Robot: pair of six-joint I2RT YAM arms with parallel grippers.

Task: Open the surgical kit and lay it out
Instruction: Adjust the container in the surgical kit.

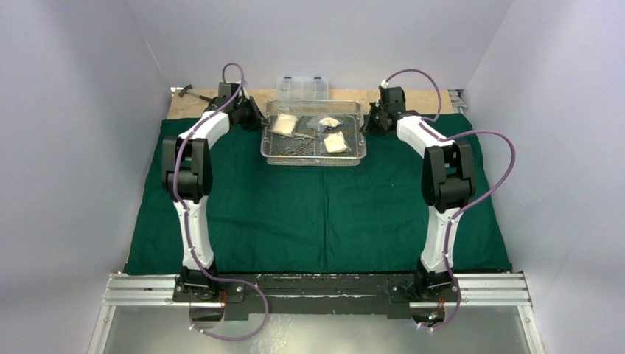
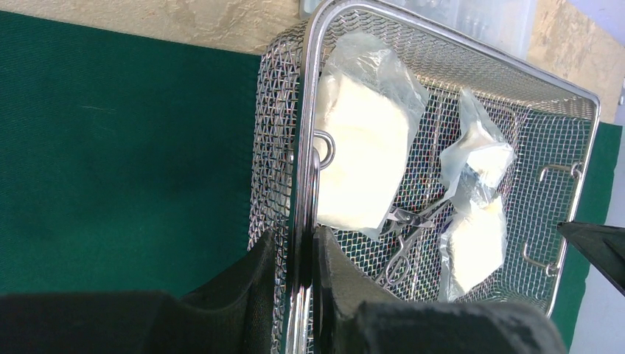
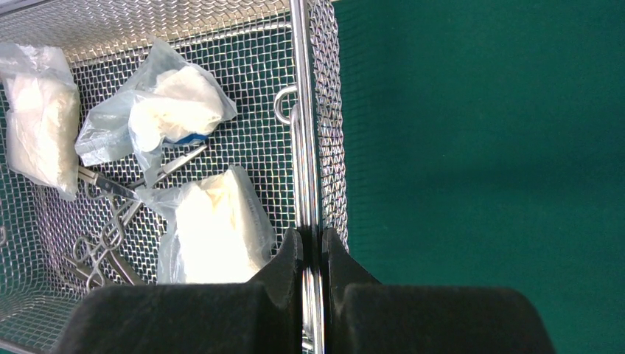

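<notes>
A steel wire-mesh tray (image 1: pixel 313 163) sits at the far middle of a spread dark green cloth (image 1: pixel 317 214). The left gripper (image 2: pixel 304 247) pinches the rim at the tray's left end, and the right gripper (image 3: pixel 313 247) pinches the rim at its right end. Inside lie three gauze packets (image 3: pixel 214 228) and small steel instruments (image 3: pixel 103 251).

A robotics lab test cell: plain pale walls (image 1: pixel 74 110) box in a wooden tabletop (image 1: pixel 413 97) draped with a dark green cloth (image 1: pixel 317 214), and two white-and-black robot arms (image 1: pixel 193 221) stand bolted to a silver aluminium rail frame (image 1: pixel 486 289) at its near edge.
</notes>
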